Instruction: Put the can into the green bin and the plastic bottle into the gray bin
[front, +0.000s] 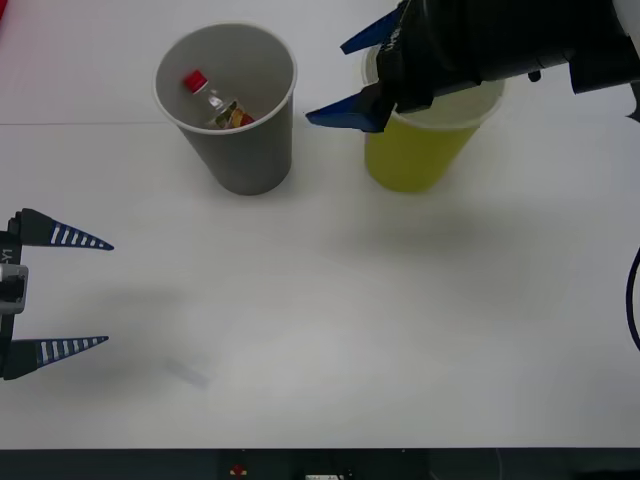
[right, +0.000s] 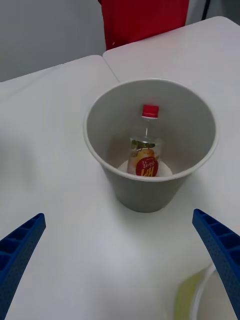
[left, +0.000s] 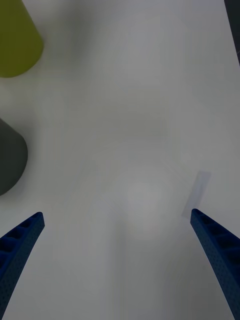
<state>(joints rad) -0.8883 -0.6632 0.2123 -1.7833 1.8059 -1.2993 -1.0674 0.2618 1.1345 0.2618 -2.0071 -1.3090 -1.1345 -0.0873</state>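
Plastic bottle (front: 215, 103) inside gray bin (front: 245, 160), upright-ish.

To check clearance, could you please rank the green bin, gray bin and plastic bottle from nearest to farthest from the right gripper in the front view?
From the open right gripper:
1. Green bin, directly under it.
2. Gray bin, to its left.
3. Plastic bottle, inside the gray bin, toward its far wall.

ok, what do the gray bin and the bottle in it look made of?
Gray bin: probably matte paperboard, with a rolled white rim like a paper cup. Plastic bottle: clear, glossy plastic, contents show through; red cap looks like opaque moulded plastic, with a printed label wrap.
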